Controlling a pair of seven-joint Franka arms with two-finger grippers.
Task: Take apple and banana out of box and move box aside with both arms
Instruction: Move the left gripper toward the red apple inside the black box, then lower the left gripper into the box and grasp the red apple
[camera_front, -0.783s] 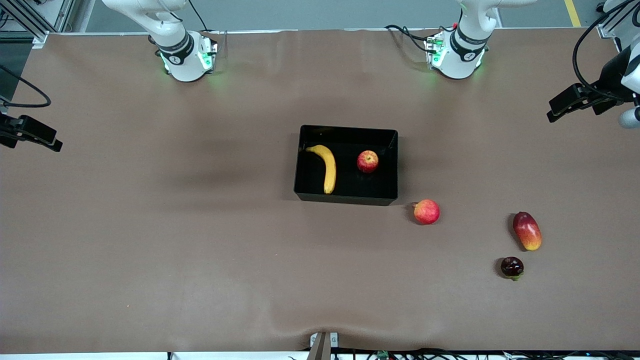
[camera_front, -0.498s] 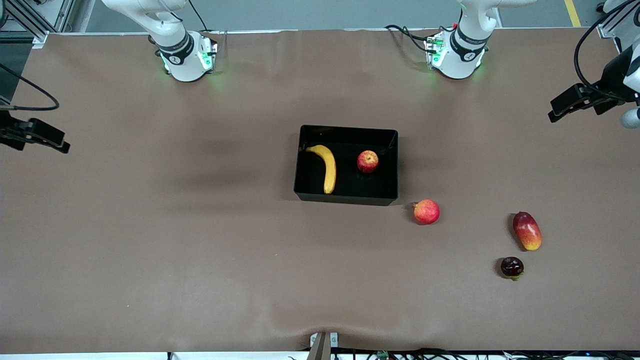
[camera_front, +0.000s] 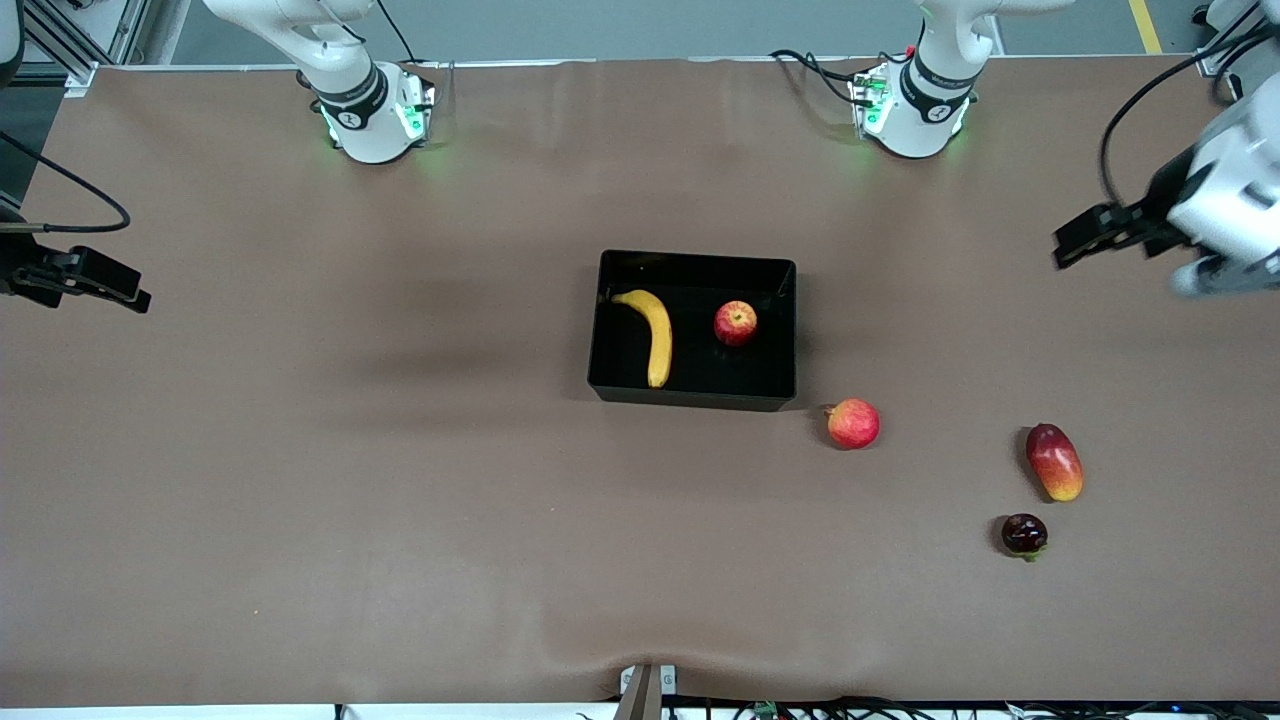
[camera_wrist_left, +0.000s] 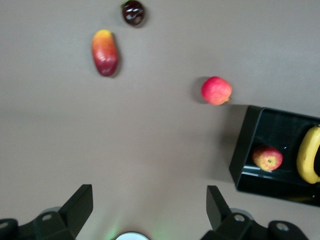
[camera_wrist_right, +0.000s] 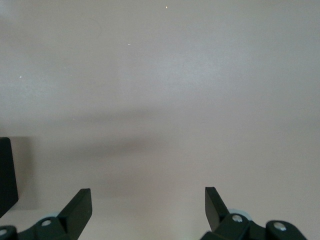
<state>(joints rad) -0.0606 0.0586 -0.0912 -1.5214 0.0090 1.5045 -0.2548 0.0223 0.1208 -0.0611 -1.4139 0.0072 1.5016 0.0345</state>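
The black box (camera_front: 690, 400) stands mid-table. In it lie the yellow banana (camera_front: 655, 335) and a red apple (camera_front: 735, 323), a little apart. The left wrist view shows the same box (camera_wrist_left: 245, 150), banana (camera_wrist_left: 308, 155) and apple (camera_wrist_left: 267, 158). A red pomegranate (camera_front: 853, 423) rests on the cloth just outside the box's corner, toward the left arm's end. My left gripper (camera_front: 1070, 243) hangs open and holds nothing over bare cloth at the left arm's end, its jaws wide (camera_wrist_left: 150, 200). My right gripper (camera_front: 128, 293) is open and holds nothing over the right arm's end (camera_wrist_right: 148, 200).
A red-yellow mango (camera_front: 1054, 461) and a dark purple fruit (camera_front: 1024, 534) lie nearer the front camera toward the left arm's end. Both arm bases (camera_front: 370, 115) (camera_front: 915, 110) stand along the table's back edge. Brown cloth covers the table.
The left gripper has moved slightly inward, still at the table's end. The right gripper has crept inward a little. The fruits and the box have not moved.
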